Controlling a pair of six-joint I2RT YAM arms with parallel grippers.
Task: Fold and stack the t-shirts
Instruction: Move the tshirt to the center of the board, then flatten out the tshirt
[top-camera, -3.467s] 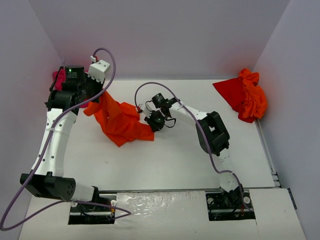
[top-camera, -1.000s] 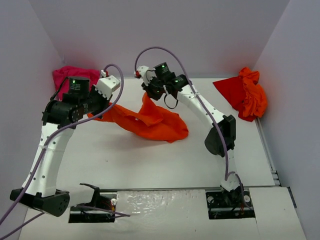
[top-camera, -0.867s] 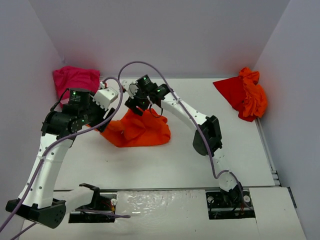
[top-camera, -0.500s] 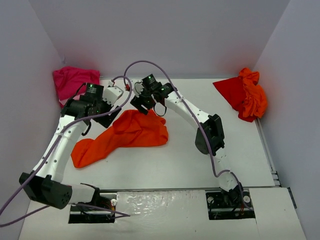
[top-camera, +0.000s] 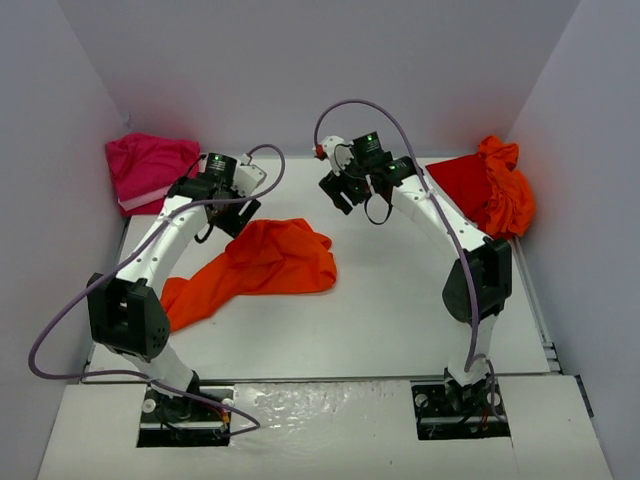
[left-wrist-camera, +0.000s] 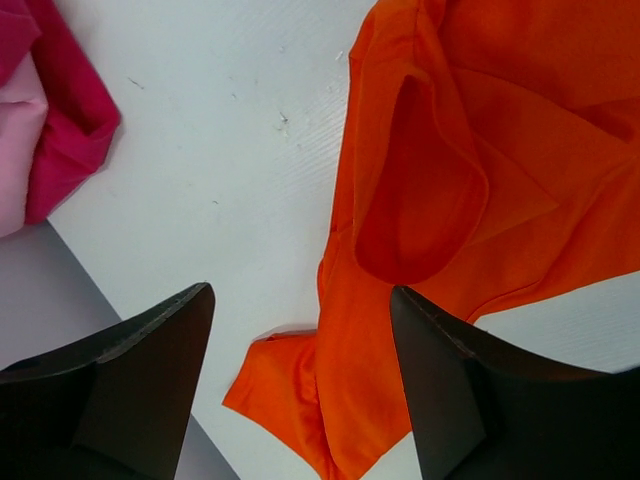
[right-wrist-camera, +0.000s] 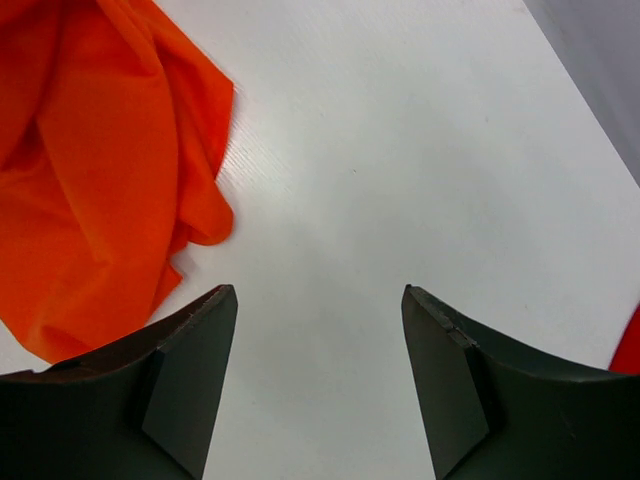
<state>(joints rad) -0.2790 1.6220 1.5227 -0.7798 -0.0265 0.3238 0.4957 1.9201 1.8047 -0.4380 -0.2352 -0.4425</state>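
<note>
While arched near the orange t-shirt (top-camera: 262, 265), left claw (left-wrist-camera: 300, 300) and right claw (right-wrist-camera: 320, 298) agape, empty

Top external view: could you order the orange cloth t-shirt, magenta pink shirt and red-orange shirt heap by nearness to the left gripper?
1. Orange cloth t-shirt, mid-table, beside left gripper.
2. Magenta pink shirt, far-left corner.
3. Red-orange shirt heap, far-right corner.
</note>
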